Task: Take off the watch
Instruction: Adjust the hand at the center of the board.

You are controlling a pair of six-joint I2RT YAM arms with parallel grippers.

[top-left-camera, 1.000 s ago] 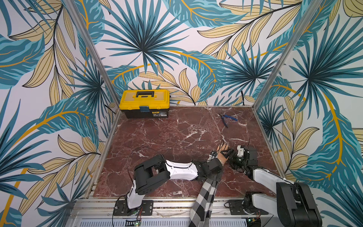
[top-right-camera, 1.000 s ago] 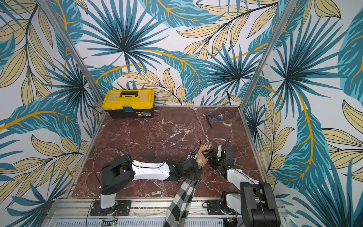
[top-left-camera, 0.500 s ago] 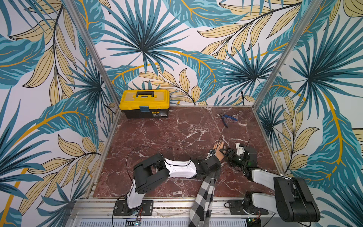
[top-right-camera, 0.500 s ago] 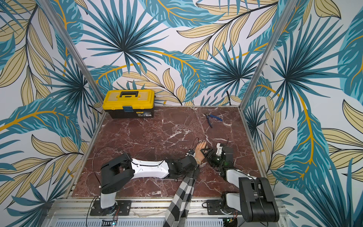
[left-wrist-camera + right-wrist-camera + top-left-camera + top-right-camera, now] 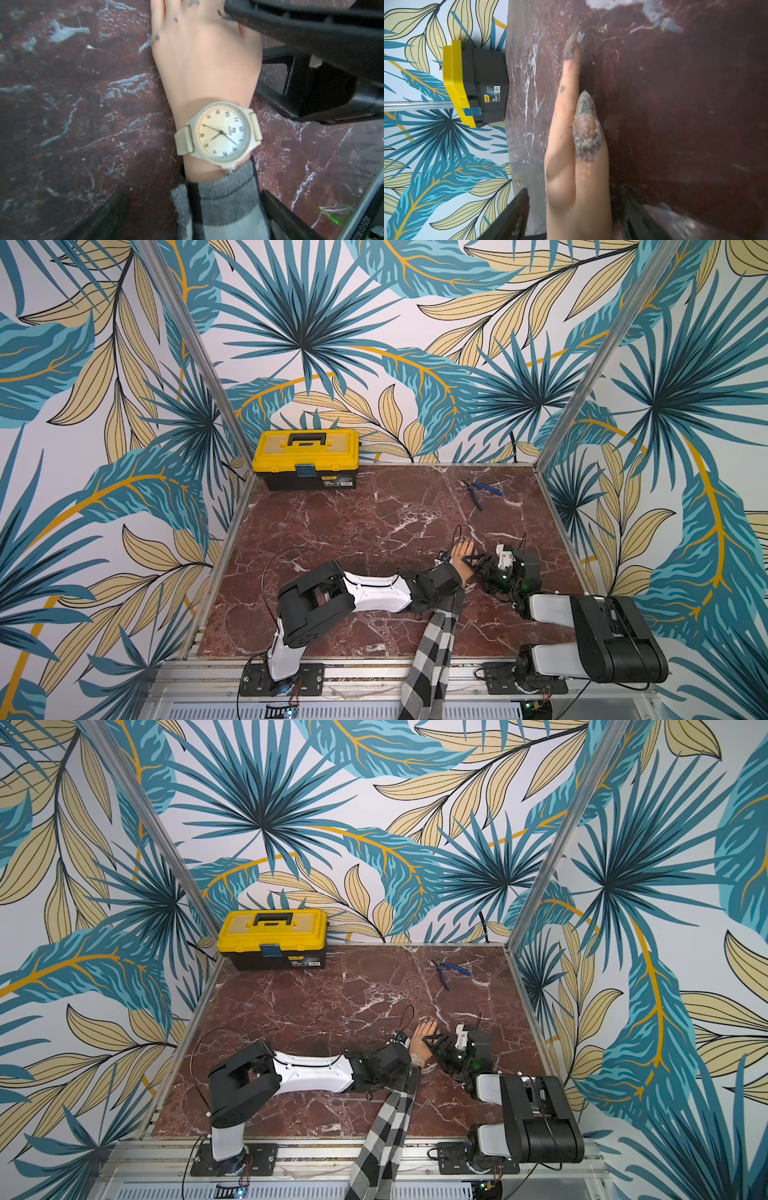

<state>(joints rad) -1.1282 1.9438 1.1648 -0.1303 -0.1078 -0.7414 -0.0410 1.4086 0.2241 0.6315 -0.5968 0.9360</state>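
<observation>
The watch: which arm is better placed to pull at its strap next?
Left, probably. The left gripper is open over the sleeve, right beside the watch. The right gripper straddles the mannequin hand, farther from the strap.

Yellow toolbox [image 5: 305, 458] and blue-handled pliers [image 5: 482, 491] sit well apart on the marble table [image 5: 353, 522].

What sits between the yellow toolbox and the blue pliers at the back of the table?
Nothing: only bare red marble table lies between the toolbox and the pliers, as both top views show.
</observation>
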